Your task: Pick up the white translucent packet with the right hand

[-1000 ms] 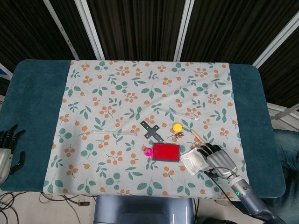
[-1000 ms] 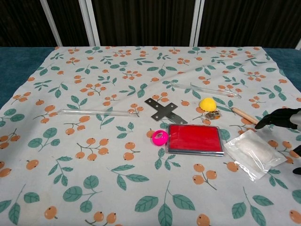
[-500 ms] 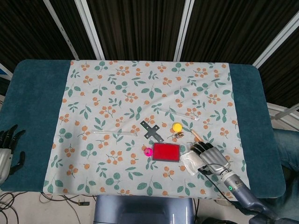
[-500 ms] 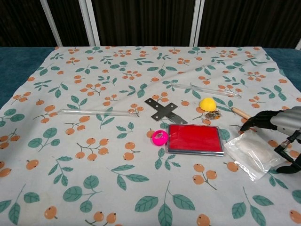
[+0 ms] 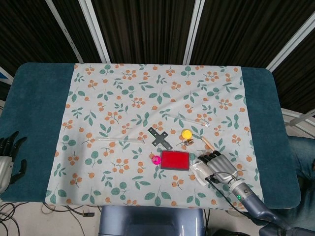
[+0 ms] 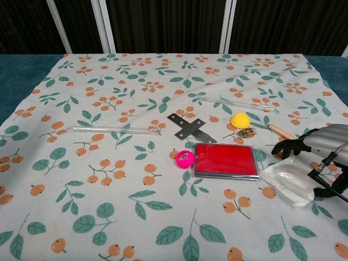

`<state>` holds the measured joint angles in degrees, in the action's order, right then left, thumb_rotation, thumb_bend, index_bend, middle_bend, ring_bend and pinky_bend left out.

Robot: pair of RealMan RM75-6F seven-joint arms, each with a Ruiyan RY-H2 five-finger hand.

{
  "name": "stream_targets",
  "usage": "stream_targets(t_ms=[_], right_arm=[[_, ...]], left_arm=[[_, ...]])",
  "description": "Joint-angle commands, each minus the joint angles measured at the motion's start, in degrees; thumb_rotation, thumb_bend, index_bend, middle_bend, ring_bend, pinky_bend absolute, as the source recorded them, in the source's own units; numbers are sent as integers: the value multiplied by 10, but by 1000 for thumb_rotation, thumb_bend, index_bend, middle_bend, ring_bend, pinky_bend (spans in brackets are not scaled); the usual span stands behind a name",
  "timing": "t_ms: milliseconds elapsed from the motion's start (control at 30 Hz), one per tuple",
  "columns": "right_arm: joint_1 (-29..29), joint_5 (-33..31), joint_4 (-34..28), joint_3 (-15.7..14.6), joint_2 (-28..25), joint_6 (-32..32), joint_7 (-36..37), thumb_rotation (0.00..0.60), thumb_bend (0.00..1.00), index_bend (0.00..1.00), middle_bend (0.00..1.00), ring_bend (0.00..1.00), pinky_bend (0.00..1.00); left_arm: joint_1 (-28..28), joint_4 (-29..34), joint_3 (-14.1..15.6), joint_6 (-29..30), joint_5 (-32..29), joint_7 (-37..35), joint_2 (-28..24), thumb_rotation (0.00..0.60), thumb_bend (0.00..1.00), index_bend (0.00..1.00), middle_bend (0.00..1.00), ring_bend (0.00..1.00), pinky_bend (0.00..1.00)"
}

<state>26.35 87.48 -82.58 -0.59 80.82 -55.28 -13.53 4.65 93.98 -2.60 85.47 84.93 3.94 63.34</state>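
The right hand (image 6: pixel 321 157) lies over the white translucent packet (image 6: pixel 288 182) near the tabletop's front right edge, fingers curled onto it; whether it grips, I cannot tell; the left hand (image 5: pixel 9 157) rests open at the front left corner.

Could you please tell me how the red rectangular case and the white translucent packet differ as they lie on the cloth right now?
The red case is opaque, flat and crisp-edged; the white translucent packet is see-through, soft and crumpled. The case lies uncovered, while the right hand reaches over the packet's far side. The case sits nearer the table's middle, the packet to its right. Both rest on the floral cloth.
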Motion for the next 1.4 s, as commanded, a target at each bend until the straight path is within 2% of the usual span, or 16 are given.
stream_targets(t_ms=[33,267,467,567,700,967,1067,1200,1400], right_arm=[[1,-2,-2,-1,1,1,-2,600,390,297,392,366,218],[5,-7,-19,-1,-6,-2,1,600,436,366,448,421,231],[6,-8,-40,2,-16,-11,22,600,500,479,595,521,286],[7,-8,-43,1,-18,-13,31,600,532,503,663,595,372],[3,2,-29,3,-5,-35,58,600,575,587,743,682,482],[0,15,-12,15,10,-73,113,600,611,760,807,753,565],[2,8,-16,28,10,-81,135,600,611,763,804,754,567],[12,-24,-53,55,-14,-67,193,600,611,763,796,753,567],[32,-116,-139,128,-75,-8,383,600,618,763,785,758,567]], left_arm=[[0,1,0,0,0,0,0,600,536,131,0,59,59],[0,-1,1,-1,0,-3,-1,600,536,132,0,59,59],[0,1,1,-1,0,-5,-2,600,535,132,0,59,59],[-1,2,1,-1,0,-6,-2,600,536,134,0,59,59],[-1,3,1,-1,0,-8,-4,600,536,137,0,59,59],[-1,6,0,-1,-2,-9,-5,600,536,138,0,59,59],[-1,6,1,-1,-2,-11,-6,600,536,139,0,59,59],[-1,8,0,-2,-2,-12,-6,600,536,139,0,59,59],[-1,11,0,-2,-2,-12,-7,600,535,139,0,59,59]])
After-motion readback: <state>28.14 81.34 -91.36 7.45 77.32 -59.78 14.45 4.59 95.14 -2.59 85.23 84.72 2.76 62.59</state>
